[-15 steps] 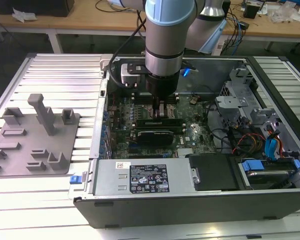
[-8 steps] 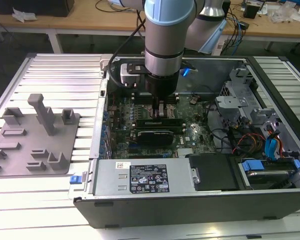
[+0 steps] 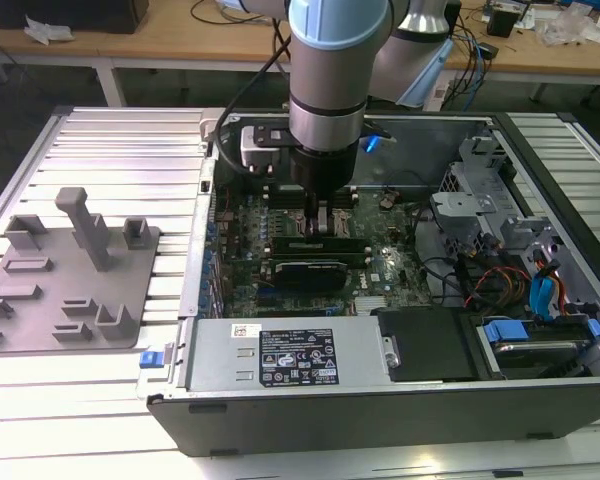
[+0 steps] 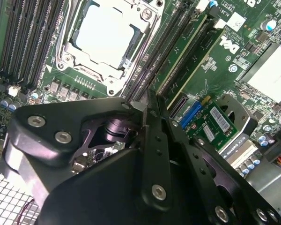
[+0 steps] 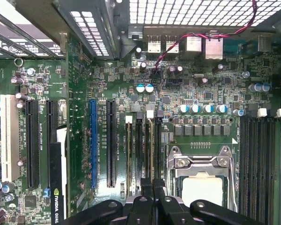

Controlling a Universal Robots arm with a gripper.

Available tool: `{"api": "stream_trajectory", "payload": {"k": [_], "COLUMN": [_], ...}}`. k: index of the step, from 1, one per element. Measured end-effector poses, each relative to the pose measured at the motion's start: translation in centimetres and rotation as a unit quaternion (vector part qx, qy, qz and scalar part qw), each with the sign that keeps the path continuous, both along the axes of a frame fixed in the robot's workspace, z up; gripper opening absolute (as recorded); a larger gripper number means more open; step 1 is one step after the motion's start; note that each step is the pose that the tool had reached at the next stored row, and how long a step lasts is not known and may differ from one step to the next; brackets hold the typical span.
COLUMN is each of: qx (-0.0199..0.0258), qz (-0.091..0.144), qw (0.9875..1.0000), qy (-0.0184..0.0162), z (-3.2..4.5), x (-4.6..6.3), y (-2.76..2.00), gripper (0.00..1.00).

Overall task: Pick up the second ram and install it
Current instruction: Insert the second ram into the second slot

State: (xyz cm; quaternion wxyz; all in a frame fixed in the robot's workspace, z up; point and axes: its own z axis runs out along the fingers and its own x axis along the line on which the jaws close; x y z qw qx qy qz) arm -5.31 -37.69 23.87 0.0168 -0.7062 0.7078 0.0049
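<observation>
You have the gripper down inside the open case, at about 12 o'clock from the black graphics card on the exterior view's face. The arm stands plumb above it, which suits a straight push into a slot. Its fingers are drawn together, all but meeting at the tips in the second wrist view. The tips sit over about the middle of the ram, the green stick standing on edge in the slot bank beside the processor. I judge the ram is already in its slot rather than carried, because it runs true along the slot and stands about level with the other stick further from the processor. You cannot tell from here whether the closed tips pinch its top edge or merely bear on it; closed fingers would make a blunt pusher. You also cannot tell whether its end clips have latched. In the first wrist view the ram lines up with the seam between the fingers, so the tool looks centred across its thickness, which would keep force off the neighbouring slots. The grey fixture lies at 9 o'clock from the case, well apart and out of the arm's way.
</observation>
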Motion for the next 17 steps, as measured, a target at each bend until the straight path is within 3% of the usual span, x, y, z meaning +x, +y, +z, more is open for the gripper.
{"api": "stream_trajectory", "payload": {"k": [1, 6, 17], "qx": [-0.0001, -0.0001, 0.0001], "qz": [0.000, 0.000, 0.000], "qw": [1.0000, 0.9999, 0.9999], "qy": [-0.0010, -0.0148, -0.0151], "z": [0.01, -0.28, 0.92], "x": [0.0, -0.1, -0.1], "y": [0.00, -0.01, 0.00], "gripper": [0.09, 0.09, 0.09]}}
